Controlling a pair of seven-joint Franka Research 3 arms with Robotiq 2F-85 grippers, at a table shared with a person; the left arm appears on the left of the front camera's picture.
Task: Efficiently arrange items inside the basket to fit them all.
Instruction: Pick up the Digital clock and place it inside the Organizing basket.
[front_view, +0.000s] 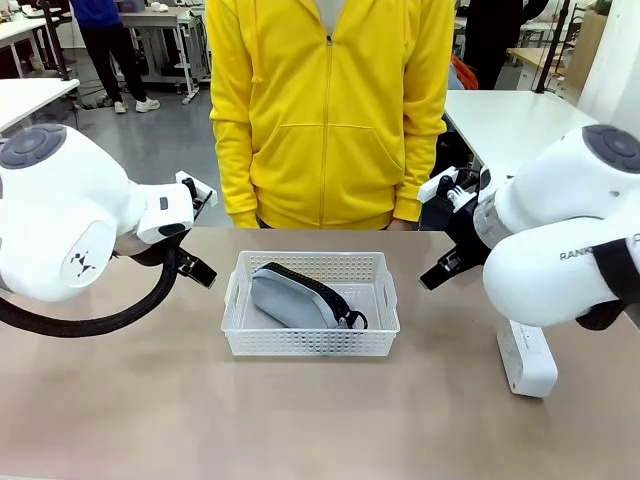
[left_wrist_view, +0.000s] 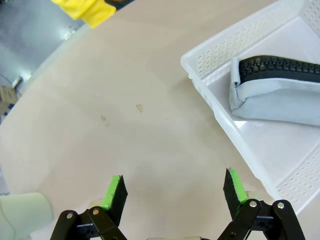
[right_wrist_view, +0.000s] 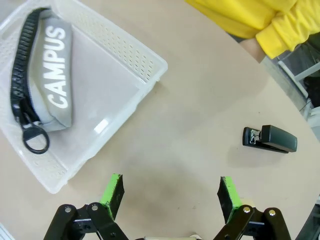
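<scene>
You have the shallow white plastic basket with perforated sides (front_view: 310, 342) in the middle of the tan table (front_view: 130, 400), in front of a person in a yellow zip jacket (front_view: 330, 110) standing at the far edge. The grey fabric pouch with the black zipper (front_view: 290, 300) lies slanted inside the basket. Its zipper runs along the upper edge, and its ring pull (right_wrist_view: 35, 139) rests on the basket floor near one end wall. White lettering on its side reads CAMPUS.

Your left claw (left_wrist_view: 174, 186) hangs over bare table just beside the basket's left end, with its green-padded fingers spread wide and nothing between them. A pale green cup (left_wrist_view: 22, 212) sits at the corner of that wrist view, close to the claw.

Your right claw (right_wrist_view: 170, 189) is also spread wide and empty, above the table off the basket's right end. The small black stapler (right_wrist_view: 270, 139) lies on the table well apart from the basket. The white rectangular box (front_view: 525, 358) lies on the table below the right arm.
</scene>
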